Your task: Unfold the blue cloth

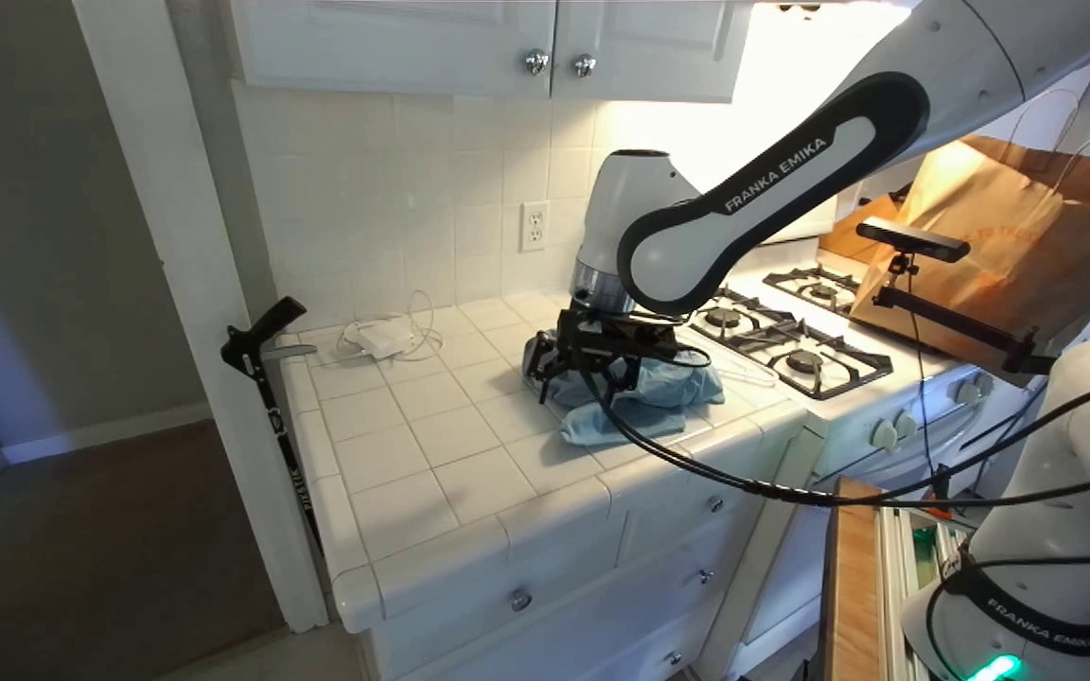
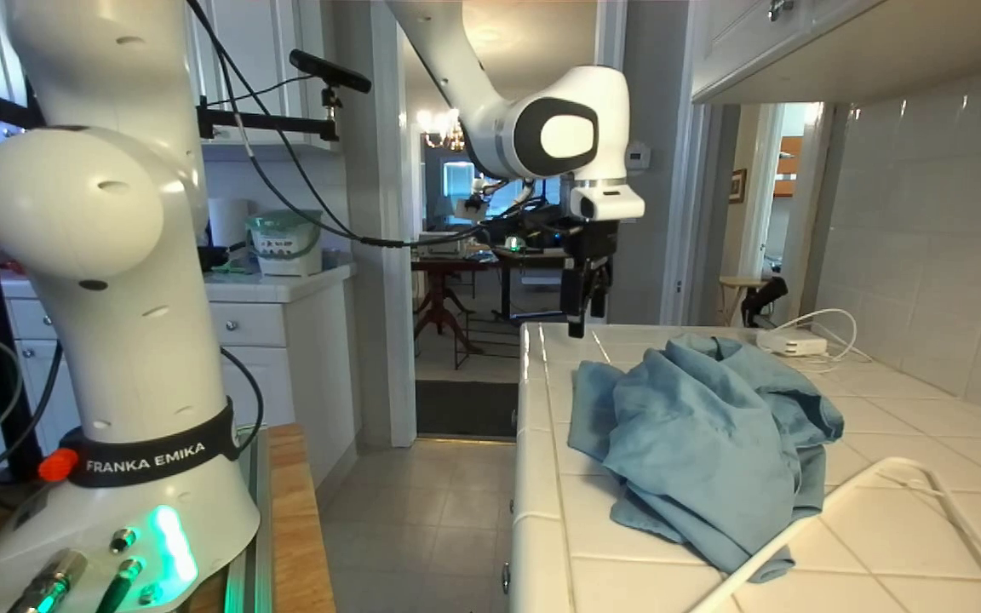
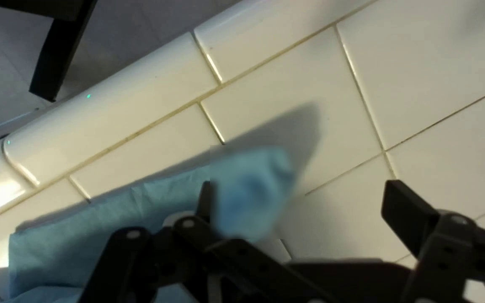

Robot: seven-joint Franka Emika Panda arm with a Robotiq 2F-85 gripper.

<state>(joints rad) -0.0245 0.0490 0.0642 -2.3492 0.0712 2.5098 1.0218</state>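
Looking along the white-tiled kitchen counter [image 1: 389,463] beside the stove [image 1: 886,392], we spot crumpled blue cloth [image 2: 703,443] — and there's the claw [image 3: 301,200], gaping wide, gripping nothing.

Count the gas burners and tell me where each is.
3 show, all in an exterior view: the front gas burner, the rear gas burner behind it, and the far gas burner by the brown paper bag, which may hide more.

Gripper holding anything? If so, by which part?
Nothing is held. The gripper is open, jaws wide apart; the cloth lies bunched on the counter.
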